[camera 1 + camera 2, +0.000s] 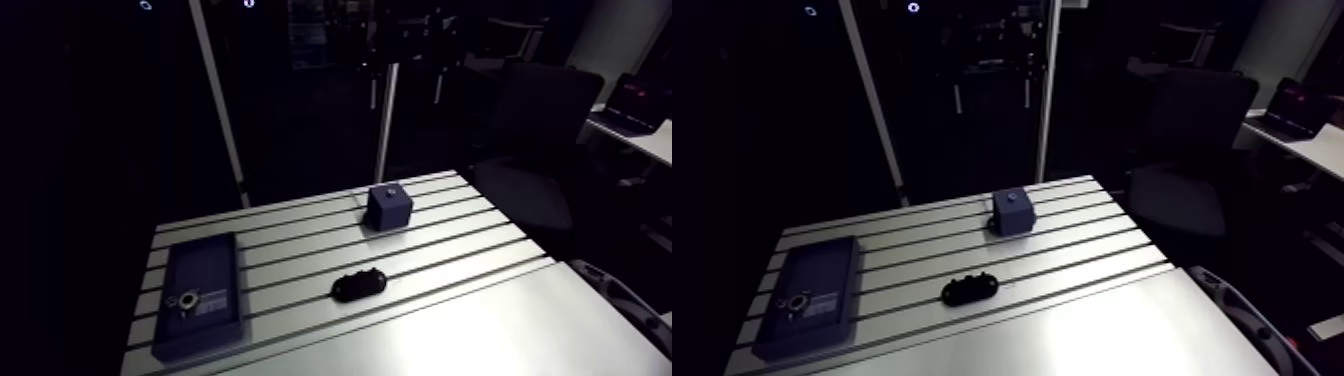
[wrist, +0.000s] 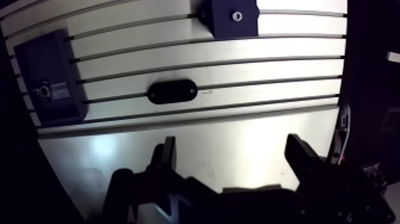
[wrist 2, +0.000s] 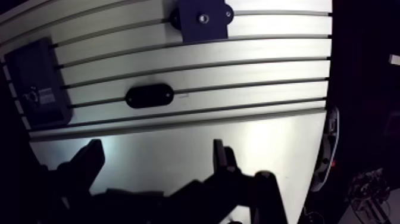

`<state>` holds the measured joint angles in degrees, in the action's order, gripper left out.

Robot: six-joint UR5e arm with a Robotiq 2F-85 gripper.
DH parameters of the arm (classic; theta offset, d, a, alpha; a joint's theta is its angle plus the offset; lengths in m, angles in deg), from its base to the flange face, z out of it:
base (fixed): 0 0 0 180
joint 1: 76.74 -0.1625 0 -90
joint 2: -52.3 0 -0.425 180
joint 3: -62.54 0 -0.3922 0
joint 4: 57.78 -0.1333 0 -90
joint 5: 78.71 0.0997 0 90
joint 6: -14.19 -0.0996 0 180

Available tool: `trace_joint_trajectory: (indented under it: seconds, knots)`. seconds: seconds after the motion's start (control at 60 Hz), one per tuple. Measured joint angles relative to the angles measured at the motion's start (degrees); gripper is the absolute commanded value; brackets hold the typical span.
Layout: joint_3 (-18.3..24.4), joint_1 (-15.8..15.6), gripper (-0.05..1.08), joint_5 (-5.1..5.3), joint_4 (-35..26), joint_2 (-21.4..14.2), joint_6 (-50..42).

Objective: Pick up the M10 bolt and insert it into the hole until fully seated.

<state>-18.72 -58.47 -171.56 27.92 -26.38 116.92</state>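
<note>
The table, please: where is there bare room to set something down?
The widest bare patch is the smooth table strip under the open gripper, on the near side of the black oval piece. Slotted surface also lies free between that piece and the blue block. The dark tray crowds one end.

Dark pieces, pale striped table.
Silvery slotted aluminium table [image 1: 480,330] striped with dark parallel grooves; dark blue cube block [image 1: 389,206] with a silvery spot; black oval piece [image 1: 359,285]; navy flat rectangular tray [image 1: 200,295] with a pale label.
</note>
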Motion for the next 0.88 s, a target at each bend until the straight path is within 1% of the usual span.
trace_joint_trajectory:
  seconds: [0.117,0.233,0.367,0.5,0.883]
  knots:
    - [-0.4,-1.2,0.0,0.86,0.2,-1.0,-0.1]
    - [-0.6,-3.1,0.0,1.26,0.4,-1.5,-0.3]
    - [-0.6,-5.5,0.0,1.35,0.6,-1.7,-0.4]
    - [-0.6,-6.7,0.0,1.31,0.6,-1.8,-0.5]
    - [-1.1,-7.4,0.0,1.4,0.6,-2.5,-0.5]
